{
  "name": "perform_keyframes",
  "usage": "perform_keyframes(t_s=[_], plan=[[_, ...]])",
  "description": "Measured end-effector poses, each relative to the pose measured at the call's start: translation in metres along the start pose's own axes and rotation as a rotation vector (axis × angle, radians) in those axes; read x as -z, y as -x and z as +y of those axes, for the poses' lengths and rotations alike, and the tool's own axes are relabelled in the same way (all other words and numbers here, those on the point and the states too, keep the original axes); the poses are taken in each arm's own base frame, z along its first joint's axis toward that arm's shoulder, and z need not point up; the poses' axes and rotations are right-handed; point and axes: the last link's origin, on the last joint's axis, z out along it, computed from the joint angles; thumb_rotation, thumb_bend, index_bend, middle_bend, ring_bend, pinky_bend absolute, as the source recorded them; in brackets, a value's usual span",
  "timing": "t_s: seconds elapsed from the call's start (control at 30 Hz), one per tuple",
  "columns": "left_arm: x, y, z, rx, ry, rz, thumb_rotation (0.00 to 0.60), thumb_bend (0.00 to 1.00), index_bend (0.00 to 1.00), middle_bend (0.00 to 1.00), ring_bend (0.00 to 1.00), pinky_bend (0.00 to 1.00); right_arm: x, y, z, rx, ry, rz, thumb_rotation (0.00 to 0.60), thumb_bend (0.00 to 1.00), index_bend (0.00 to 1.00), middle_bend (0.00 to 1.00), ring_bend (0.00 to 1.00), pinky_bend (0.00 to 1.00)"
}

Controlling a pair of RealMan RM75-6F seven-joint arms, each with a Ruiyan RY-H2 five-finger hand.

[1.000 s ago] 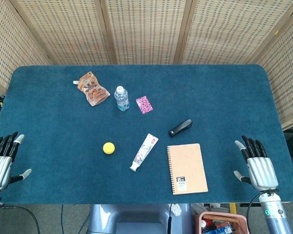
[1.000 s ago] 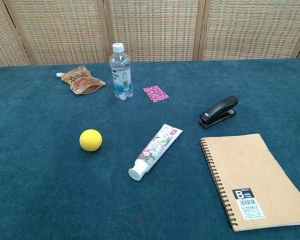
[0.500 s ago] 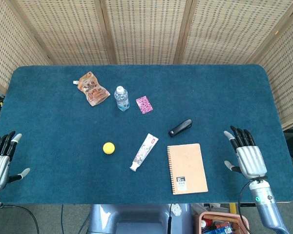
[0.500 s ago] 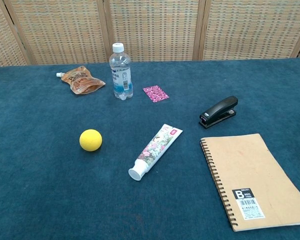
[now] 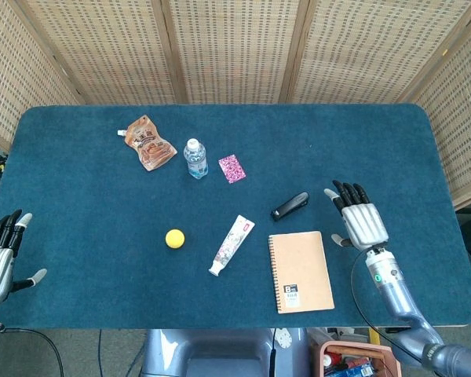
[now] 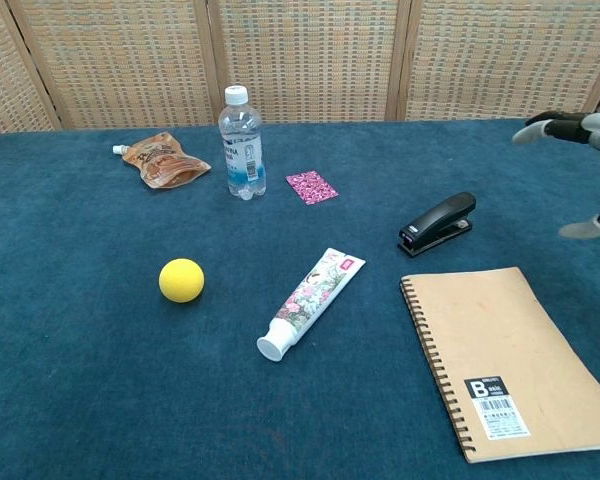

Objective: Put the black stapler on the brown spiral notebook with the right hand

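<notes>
One of each thing lies on the blue tabletop [image 5: 78, 188]: a black stapler [image 5: 290, 206] right of centre, a brown spiral notebook [image 5: 301, 271] just nearer the front edge, a toothpaste tube [image 5: 231, 245], a yellow ball [image 5: 174, 239], a water bottle [image 5: 195, 158], a brown pouch [image 5: 148, 143] and a pink card [image 5: 232, 168] toward the back. The head view shows both hands, the right hand [image 5: 359, 222] with fingers spread and holding nothing, beside the stapler's right end, apart from it, and the left hand [image 5: 0, 259] likewise spread and empty at the front left corner. The chest view catches only the right hand's fingertips [image 6: 536, 128] at its right border.
</notes>
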Motion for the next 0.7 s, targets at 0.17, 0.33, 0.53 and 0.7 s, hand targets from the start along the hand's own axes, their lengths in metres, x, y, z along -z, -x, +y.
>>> perform_keyframes(t_s=[0.17,0.33,0.53,0.7], plan=[[-0.002,0.002,-0.002,0.003,-0.007,-0.013,0.600,0.16,0.00,0.00,0.00,0.00,-0.032,0.008,-0.020,0.000,-0.011,-0.045,0.600,0.16,0.04,0.00,0.00,0.03],[-0.006,0.004,-0.006,0.008,-0.025,-0.027,0.600,0.16,0.00,0.00,0.00,0.00,-0.060,0.016,-0.042,0.000,-0.023,-0.079,0.600,0.16,0.05,0.00,0.00,0.03],[-0.008,0.004,-0.009,0.016,-0.034,-0.031,0.600,0.16,0.00,0.00,0.00,0.00,-0.079,0.023,-0.057,0.021,-0.034,-0.099,0.600,0.16,0.09,0.00,0.00,0.04],[-0.008,0.004,-0.010,0.018,-0.035,-0.029,0.600,0.16,0.00,0.00,0.00,0.00,-0.085,0.026,-0.059,0.033,-0.029,-0.113,0.600,0.16,0.14,0.01,0.00,0.06]])
